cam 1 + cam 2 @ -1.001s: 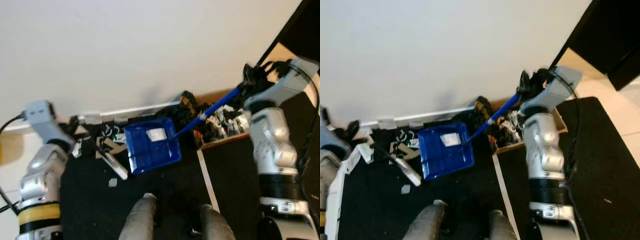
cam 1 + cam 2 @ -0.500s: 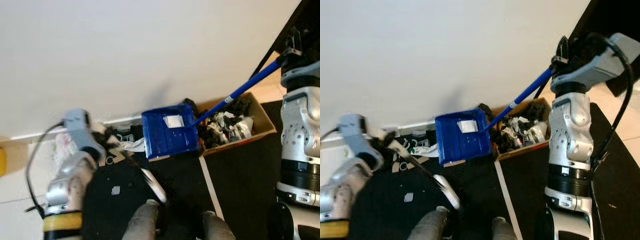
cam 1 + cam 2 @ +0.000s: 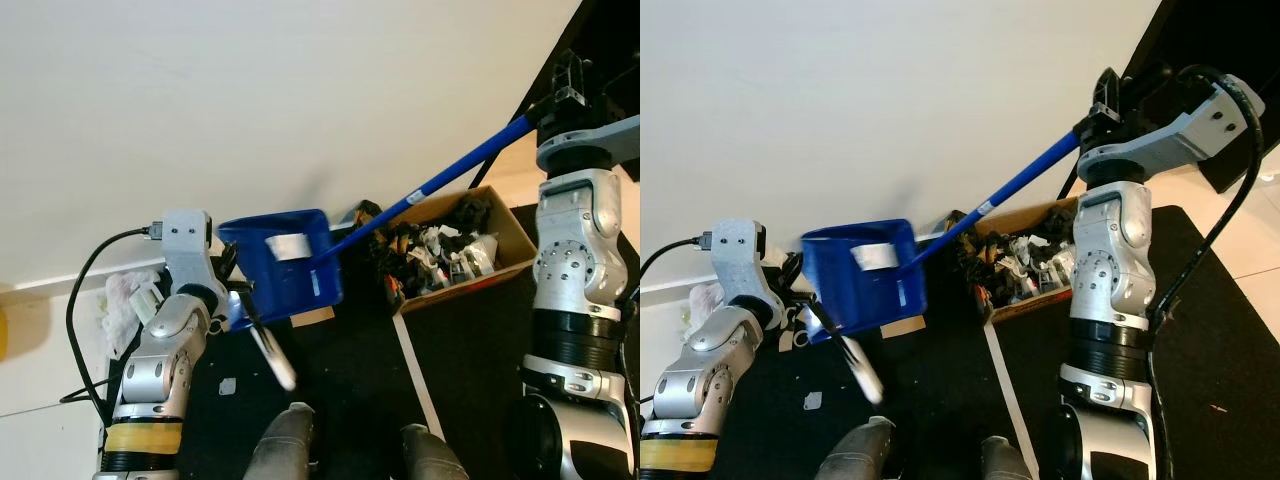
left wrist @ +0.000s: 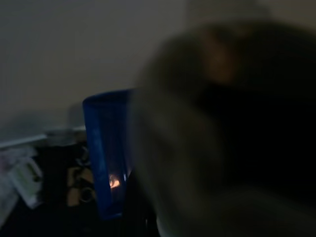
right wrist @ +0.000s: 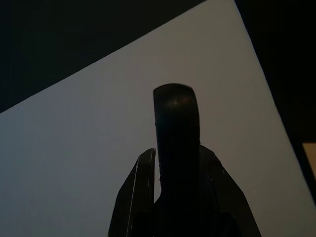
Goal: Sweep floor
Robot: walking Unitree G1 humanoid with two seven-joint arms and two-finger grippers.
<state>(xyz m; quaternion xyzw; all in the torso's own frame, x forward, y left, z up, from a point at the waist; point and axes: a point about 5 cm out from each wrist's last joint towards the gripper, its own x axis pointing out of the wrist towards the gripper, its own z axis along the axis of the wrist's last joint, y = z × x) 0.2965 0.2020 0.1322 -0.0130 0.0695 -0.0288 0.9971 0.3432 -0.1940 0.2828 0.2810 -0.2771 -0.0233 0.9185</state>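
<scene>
Two grippers are at work: the left gripper (image 3: 240, 300) pinches a brush (image 3: 270, 352) high over the littered floor (image 3: 350, 390), its fingers unclear, while the right gripper (image 3: 560, 95) clamps the blue dustpan (image 3: 280, 265) handle, so the raised, tilted pan hangs with its paper label beside the cardboard box (image 3: 520, 235).

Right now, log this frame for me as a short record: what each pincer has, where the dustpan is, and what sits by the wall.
right pincer: raised, shut on the dustpan handle
blue dustpan: lifted, tilted, beside the wall
left pincer: raised, by the pan, on a black stick with a white tip
cardboard box: on the floor by the wall, full of debris
floor: black mat, scattered scraps
</scene>
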